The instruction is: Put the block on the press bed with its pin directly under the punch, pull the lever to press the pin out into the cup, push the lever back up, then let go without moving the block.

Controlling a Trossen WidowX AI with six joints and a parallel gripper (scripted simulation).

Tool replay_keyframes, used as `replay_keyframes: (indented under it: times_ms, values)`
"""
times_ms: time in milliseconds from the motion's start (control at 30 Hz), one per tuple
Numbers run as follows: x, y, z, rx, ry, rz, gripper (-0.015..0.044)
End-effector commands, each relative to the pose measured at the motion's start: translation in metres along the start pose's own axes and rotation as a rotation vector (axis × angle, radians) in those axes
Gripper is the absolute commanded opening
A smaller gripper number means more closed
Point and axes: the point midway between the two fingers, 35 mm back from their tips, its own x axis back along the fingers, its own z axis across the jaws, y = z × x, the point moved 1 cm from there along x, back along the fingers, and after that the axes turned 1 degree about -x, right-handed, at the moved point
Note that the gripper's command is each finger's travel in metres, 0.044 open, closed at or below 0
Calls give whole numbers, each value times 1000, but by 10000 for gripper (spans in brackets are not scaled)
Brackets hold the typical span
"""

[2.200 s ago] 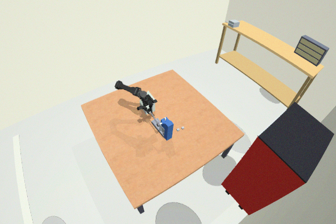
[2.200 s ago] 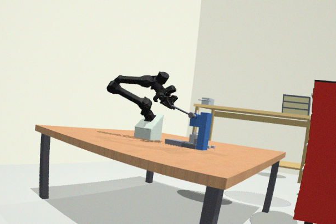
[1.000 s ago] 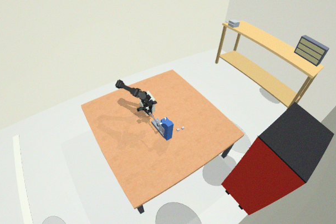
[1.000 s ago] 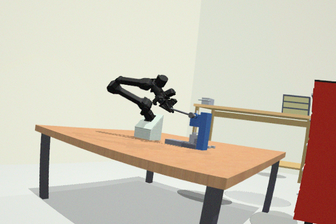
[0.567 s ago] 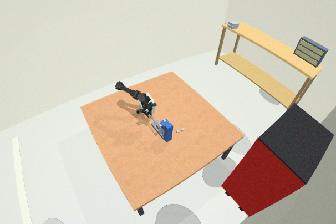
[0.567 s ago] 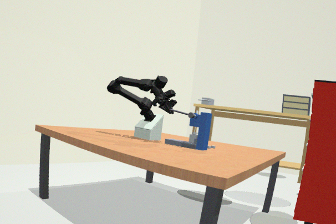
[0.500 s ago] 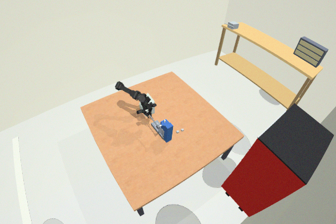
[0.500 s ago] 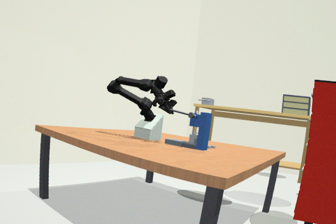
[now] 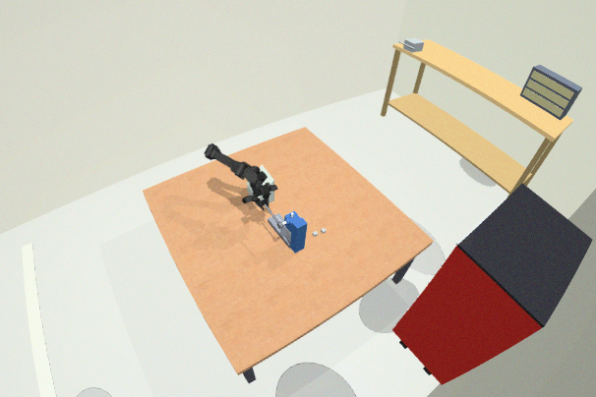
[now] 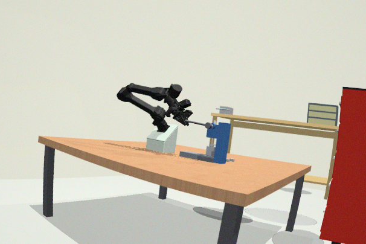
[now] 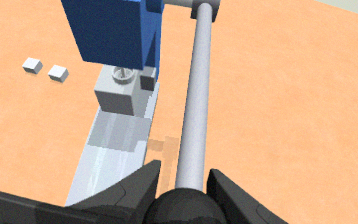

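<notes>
The blue press (image 9: pixel 298 236) (image 10: pixel 223 143) (image 11: pixel 107 30) stands on the table. Its grey lever (image 9: pixel 273 214) (image 10: pixel 197 122) (image 11: pixel 197 95) slopes slightly up from the pivot toward the arm. My gripper (image 10: pixel 186 121) (image 11: pixel 185 167) is shut on the dark knob (image 11: pixel 184 207) at the lever's end. The grey block (image 10: pixel 210 150) (image 11: pixel 114 100) sits upright on the press bed (image 10: pixel 188 154) (image 11: pixel 102 170), close under the press head. A round ring (image 11: pixel 123 75) shows on its top, with a small light piece inside. The punch tip is hidden in the wrist view, and I cannot make out the cup.
Two small white cubes (image 11: pixel 32 65) (image 11: pixel 58 73) lie on the table (image 9: pixel 216 275) (image 10: pixel 157 169) beside the press. The arm's pale base (image 10: pixel 161 144) stands behind the bed's near end. A shelf and a red cabinet stand off the table.
</notes>
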Motion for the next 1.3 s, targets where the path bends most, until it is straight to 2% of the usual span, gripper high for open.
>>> replay_keyframes:
  times_ms: [0,1267]
  values:
    - [-2,-2,0,-1,2,1,0]
    - [-13,-11,0,-1,2,1,0]
